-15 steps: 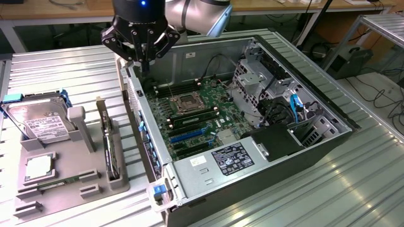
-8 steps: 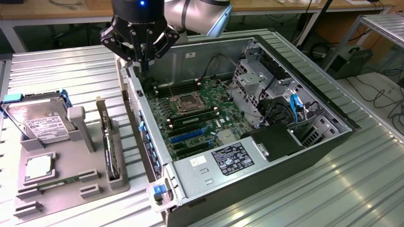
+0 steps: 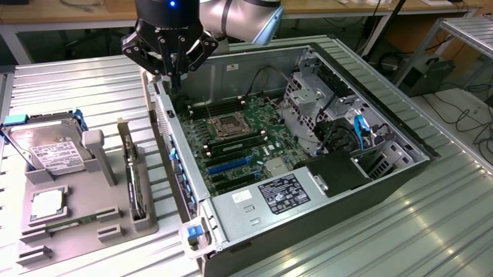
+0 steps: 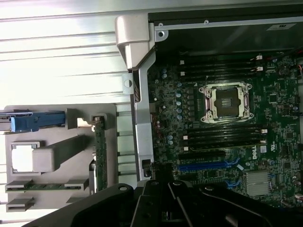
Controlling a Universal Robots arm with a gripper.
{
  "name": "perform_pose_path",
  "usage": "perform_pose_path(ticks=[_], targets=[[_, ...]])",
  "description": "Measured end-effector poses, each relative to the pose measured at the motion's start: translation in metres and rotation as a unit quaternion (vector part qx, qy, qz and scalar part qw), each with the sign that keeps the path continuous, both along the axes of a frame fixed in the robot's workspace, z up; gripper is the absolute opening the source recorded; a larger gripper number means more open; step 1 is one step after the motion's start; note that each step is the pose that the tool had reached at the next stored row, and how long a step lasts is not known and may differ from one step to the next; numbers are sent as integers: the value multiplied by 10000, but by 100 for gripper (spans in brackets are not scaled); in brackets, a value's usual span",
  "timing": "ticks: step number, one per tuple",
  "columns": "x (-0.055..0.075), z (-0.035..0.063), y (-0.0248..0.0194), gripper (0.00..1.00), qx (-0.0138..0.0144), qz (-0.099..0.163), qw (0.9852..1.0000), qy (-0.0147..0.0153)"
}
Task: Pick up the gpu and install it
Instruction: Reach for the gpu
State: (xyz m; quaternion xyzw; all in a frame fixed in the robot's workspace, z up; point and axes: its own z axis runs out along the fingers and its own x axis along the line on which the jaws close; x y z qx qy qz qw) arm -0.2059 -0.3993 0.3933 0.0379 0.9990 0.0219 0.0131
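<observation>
Black gripper [image 3: 175, 85] hangs above the side wall of the open computer case [image 3: 239, 66], with its fingers pressed tight together and nothing held between them. Just past it, inside the case, lies the green board [image 3: 254, 147] with its square chip socket [image 3: 228, 124]. The gpu [image 3: 135, 179] stands on its thin edge in a slot of the grey holder [image 3: 85, 216] on the metal table [image 3: 77, 86], at the exterior view's left of the case, well apart from the gripper and near the silver hard drive [image 3: 50, 150].
</observation>
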Motion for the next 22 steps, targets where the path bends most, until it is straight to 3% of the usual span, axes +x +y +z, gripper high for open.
perform_pose_path(ticks=[22], targets=[[-55,0,0,11,0,0,10000,0]])
